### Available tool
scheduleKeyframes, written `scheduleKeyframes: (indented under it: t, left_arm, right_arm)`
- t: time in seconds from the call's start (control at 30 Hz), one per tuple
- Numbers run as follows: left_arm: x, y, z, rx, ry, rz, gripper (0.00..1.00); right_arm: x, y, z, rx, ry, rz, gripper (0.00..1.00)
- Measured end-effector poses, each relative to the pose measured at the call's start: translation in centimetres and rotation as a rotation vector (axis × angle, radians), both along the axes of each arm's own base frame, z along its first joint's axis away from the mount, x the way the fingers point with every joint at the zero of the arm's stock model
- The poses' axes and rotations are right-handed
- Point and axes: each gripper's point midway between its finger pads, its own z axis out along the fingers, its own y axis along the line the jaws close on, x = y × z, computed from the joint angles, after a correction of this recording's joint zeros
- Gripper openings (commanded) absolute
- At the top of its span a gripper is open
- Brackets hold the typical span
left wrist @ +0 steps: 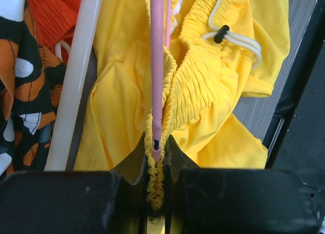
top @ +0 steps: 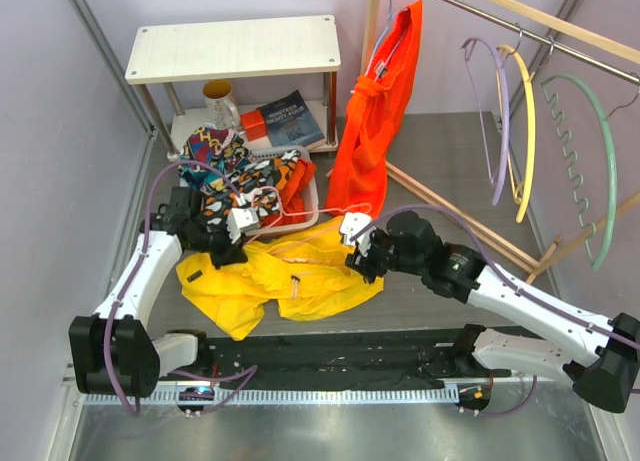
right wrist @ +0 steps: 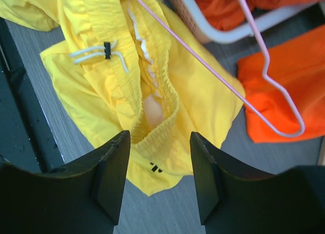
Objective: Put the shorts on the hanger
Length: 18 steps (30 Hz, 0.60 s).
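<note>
We can read very little. The book (top: 292, 119) on the low shelf at the far edge has a title too small to make out, and the dark logo (right wrist: 154, 168) by one hem of the shorts (top: 285, 276) is only a few short bars.

We count one pair of yellow shorts, one pink hanger (left wrist: 157, 66), one orange garment (top: 380, 121), one mug (top: 218, 101), and three hangers on the rail over the far-right corner: lilac (top: 497, 121), yellow (top: 528, 131) and green (top: 608, 181).

The shorts lie crumpled near the near edge, left of the middle, beside the white basket (right wrist: 223, 37) that holds the patterned cloth (top: 225, 166). The hanger's rod runs across the waistband, and its hook lies over the basket.

The left gripper (left wrist: 156, 150) is narrow, pinching the rod's end together with the gathered elastic. The right gripper (right wrist: 160, 142) stands wide above the hem, gripping nothing.

The white drawstring (left wrist: 238, 39) shows with its black toggle. The hanger's far arm is hidden in the folds, but from above we can pick out the hanger.
</note>
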Motion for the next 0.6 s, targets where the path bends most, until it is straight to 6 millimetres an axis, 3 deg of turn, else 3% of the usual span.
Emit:
scheduleKeyframes:
  t: [0.23, 0.6]
  left_arm:
    - [0.2, 0.1, 0.0, -0.001, 0.026, 0.057, 0.00]
    - [0.3, 0.2, 0.3, 0.000, 0.023, 0.078, 0.00]
  right_arm:
    - [0.5, -0.8, -4.5, -0.026, 0.106, -0.144, 0.55]
    - [2.9, -0.3, -8.8, -0.092, 0.167, -0.303, 0.55]
